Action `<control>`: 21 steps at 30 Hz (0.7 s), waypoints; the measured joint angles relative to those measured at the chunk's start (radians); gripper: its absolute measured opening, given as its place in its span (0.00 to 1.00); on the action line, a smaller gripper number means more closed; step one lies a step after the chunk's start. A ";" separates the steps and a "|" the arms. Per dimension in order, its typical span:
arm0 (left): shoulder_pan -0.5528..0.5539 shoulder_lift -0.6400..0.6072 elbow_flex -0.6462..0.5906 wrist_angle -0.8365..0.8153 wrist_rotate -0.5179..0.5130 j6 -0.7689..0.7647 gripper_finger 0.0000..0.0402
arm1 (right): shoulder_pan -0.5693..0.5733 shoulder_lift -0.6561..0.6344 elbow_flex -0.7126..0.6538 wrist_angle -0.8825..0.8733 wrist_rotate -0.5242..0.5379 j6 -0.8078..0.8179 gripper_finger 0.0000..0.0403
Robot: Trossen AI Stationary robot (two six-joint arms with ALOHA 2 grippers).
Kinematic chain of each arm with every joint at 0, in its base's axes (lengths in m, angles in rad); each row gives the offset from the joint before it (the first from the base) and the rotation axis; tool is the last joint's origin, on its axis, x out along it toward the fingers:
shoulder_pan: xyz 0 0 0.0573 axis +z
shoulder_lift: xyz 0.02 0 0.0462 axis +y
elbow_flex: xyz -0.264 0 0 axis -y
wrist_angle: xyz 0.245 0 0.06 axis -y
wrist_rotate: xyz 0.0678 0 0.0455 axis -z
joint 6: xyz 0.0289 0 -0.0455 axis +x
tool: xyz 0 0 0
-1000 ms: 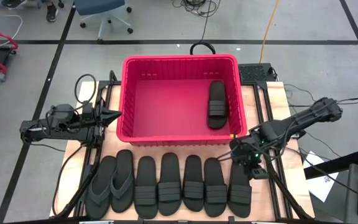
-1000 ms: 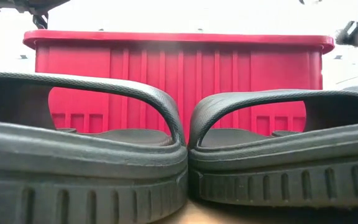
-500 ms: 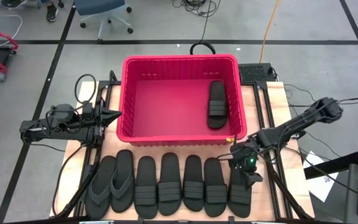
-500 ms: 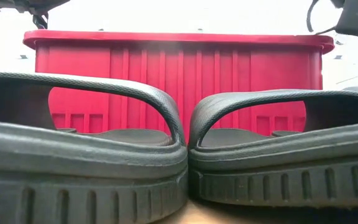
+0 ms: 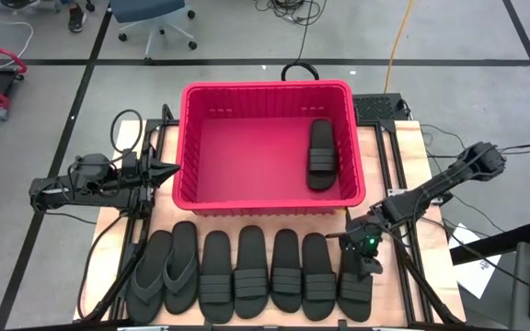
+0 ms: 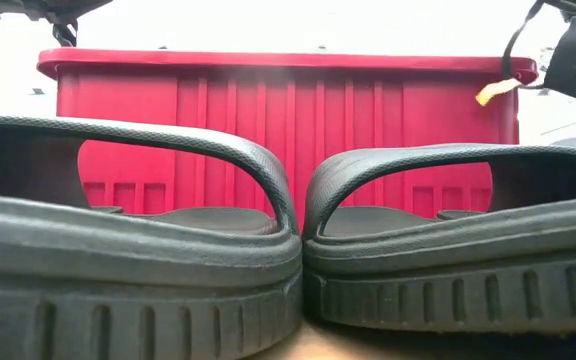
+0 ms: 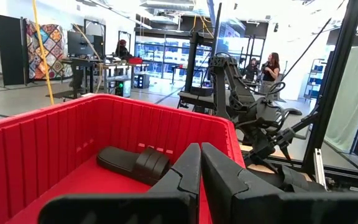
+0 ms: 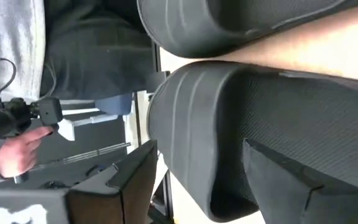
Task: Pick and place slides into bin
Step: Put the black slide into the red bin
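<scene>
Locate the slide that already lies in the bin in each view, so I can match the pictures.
High view: the slide in the bin lies along the right wall of the bin.
Low view: not visible; the bin's near wall hides it.
Left wrist view: lying on the bin's floor.
Right wrist view: not in it; only row slides show.
Shared landmark: the red bin, in every view but the right wrist's.

Blue office chair (image 5: 152, 20) on the grey floor beyond the table; yellow cable (image 5: 396, 41); a person's hand (image 8: 14, 151).
</scene>
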 joint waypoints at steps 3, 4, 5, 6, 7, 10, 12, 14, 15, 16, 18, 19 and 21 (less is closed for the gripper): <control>0.000 0.000 0.000 0.000 0.000 0.000 0.04 | 0.033 0.001 0.000 0.001 0.001 0.019 0.54; 0.000 0.000 0.000 0.000 0.000 0.000 0.04 | 0.046 0.004 0.000 0.008 0.002 0.027 0.54; 0.000 0.000 0.000 0.000 0.000 0.000 0.04 | 0.062 0.007 0.000 0.016 0.003 0.035 0.54; 0.000 0.000 0.000 0.000 0.000 0.000 0.04 | 0.077 0.010 0.000 0.021 0.006 0.044 0.54; 0.000 0.000 0.000 0.000 0.000 0.000 0.04 | 0.090 0.013 0.000 0.026 0.017 0.055 0.53; 0.000 0.000 0.000 0.000 0.000 0.000 0.04 | 0.121 0.023 0.000 0.033 0.090 0.086 0.53; 0.000 0.000 0.000 0.000 0.000 0.000 0.04 | 0.131 0.029 0.000 0.032 0.132 0.089 0.53; 0.000 0.000 0.000 0.000 0.000 0.000 0.04 | 0.133 0.039 0.000 0.035 0.160 0.087 0.52; 0.000 0.000 0.000 0.000 0.000 0.000 0.04 | 0.133 0.045 0.000 0.037 0.160 0.088 0.51; 0.000 0.000 0.000 0.000 0.000 0.000 0.04 | 0.133 0.054 0.000 0.042 0.155 0.086 0.49; 0.000 0.000 0.000 0.000 0.000 0.000 0.04 | 0.133 0.073 0.000 0.054 0.136 0.085 0.46; 0.000 0.000 0.000 0.000 0.000 0.000 0.04 | 0.133 0.081 0.000 0.060 0.130 0.088 0.44; 0.000 0.000 0.000 0.000 0.000 0.000 0.04 | 0.133 0.096 0.000 0.107 0.120 0.089 0.40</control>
